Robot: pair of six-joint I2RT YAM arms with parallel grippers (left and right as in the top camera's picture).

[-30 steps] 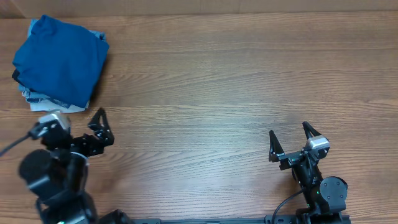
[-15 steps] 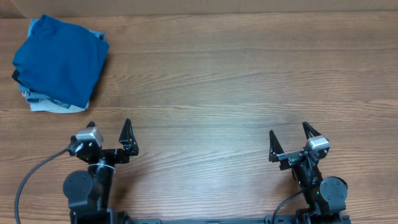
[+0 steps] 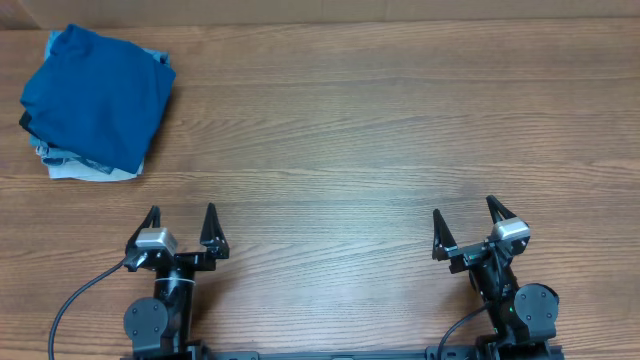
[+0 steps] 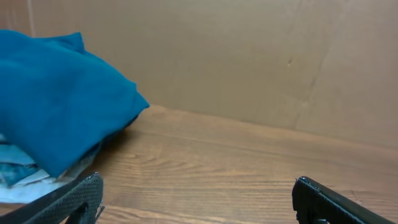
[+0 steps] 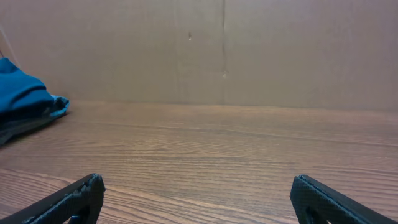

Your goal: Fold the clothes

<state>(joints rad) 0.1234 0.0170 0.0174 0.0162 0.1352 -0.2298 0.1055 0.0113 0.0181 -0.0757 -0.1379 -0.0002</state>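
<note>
Since the left gripper [image 3: 181, 212] has drawn back from the folded T-shirt [image 3: 95, 95] at ten o'clock, it and the right gripper [image 3: 465, 210] stand wide open, empty; folding seems done.

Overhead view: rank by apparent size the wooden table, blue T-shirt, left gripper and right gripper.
1. wooden table: fills nearly the whole view.
2. blue T-shirt: folded bundle at the far left corner.
3. left gripper and right gripper: both open, look alike, so not ranked against each other.
</note>
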